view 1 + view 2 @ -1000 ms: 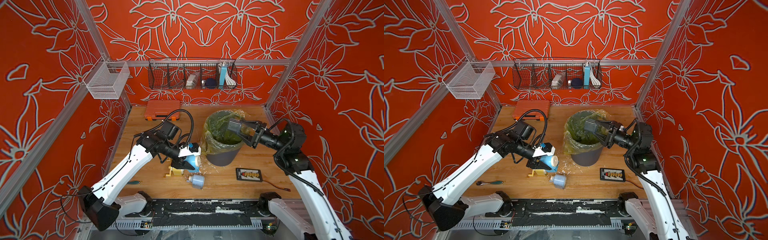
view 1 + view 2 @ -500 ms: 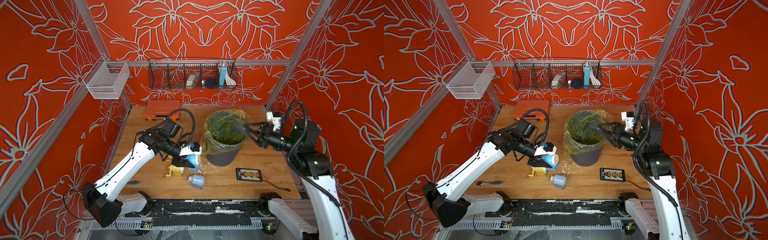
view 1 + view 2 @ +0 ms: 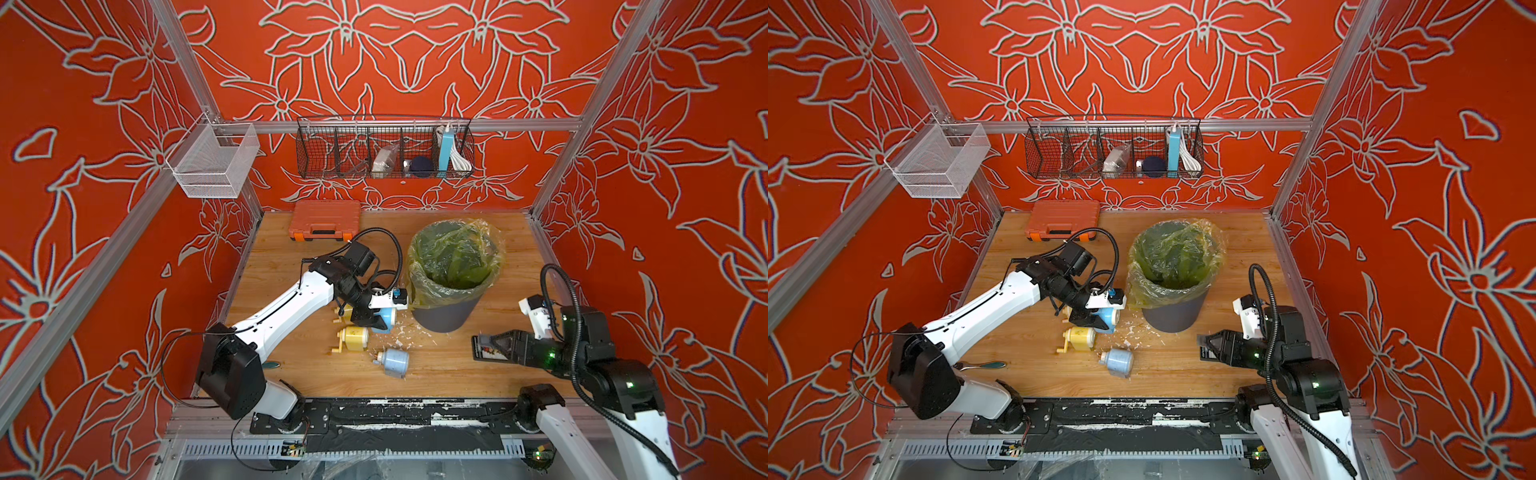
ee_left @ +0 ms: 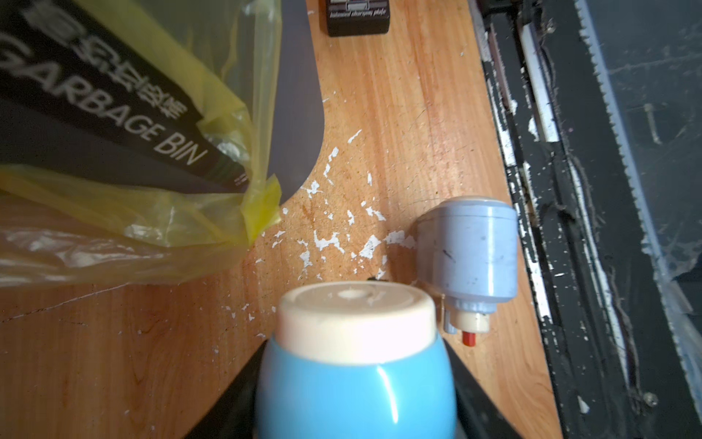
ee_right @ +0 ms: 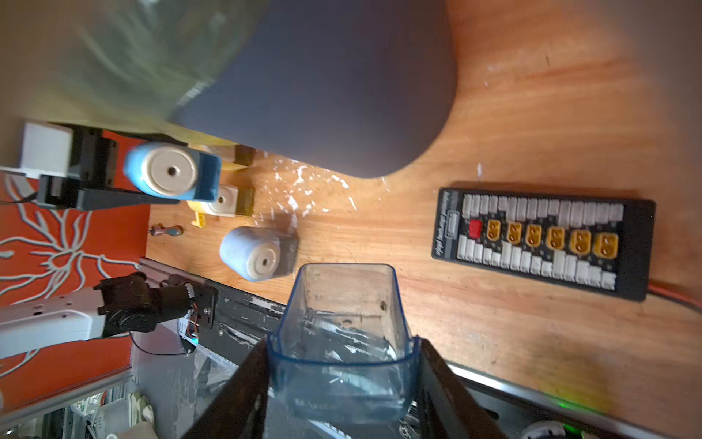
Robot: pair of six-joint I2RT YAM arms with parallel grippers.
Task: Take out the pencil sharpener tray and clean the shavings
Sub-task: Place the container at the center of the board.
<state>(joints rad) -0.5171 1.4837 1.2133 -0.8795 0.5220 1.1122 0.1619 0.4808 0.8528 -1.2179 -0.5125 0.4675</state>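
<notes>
In both top views the left gripper (image 3: 379, 322) is clamping a blue sharpener (image 3: 388, 324). The bin (image 3: 444, 316) is standing just beyond its tips, and the shavings (image 3: 401, 332) are lying scattered on the table (image 3: 457, 374) just ahead of it. The right gripper (image 3: 1214, 348) is hovering over a charging board (image 3: 482, 356), well apart from the left one.

In the left wrist view the fingers (image 4: 235, 395) are pressing both sides of the blue sharpener. Ahead of them a pale sharpener (image 4: 469, 254) is lying at the edge of the shavings.

In the right wrist view the jaws are gripping a clear tray (image 5: 342, 334) between them. The shavings are lying further ahead, near the bin's foot.
</notes>
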